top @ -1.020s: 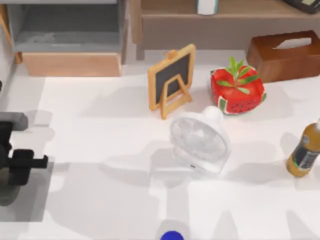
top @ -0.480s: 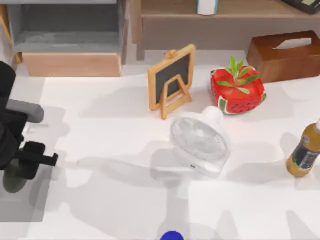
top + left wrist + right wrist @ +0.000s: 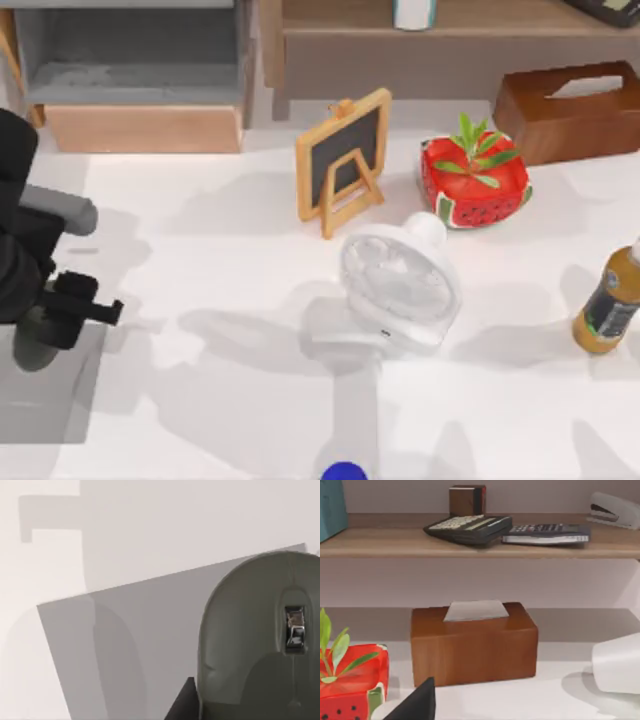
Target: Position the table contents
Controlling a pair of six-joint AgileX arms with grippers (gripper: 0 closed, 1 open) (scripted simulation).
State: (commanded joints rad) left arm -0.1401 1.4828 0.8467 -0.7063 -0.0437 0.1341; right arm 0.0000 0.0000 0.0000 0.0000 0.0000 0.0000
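A dark grey-green mouse hangs at the table's far left, over the back edge of the grey mat, with my left gripper shut on it. The left wrist view shows the mouse close up with its metal wheel, the mat below it and one dark fingertip at its side. A white and teal boxy item stands on the back shelf; its teal side shows in the right wrist view. My right gripper faces the tissue box from a distance.
A small chalkboard easel, a white fan and a watermelon planter stand mid-table. A wooden tissue box and a bottle are at the right. A blue object sits at the front edge.
My left gripper has risen and shifted right and back, carrying the mouse off the mat's middle toward its back edge. The other objects have not moved.
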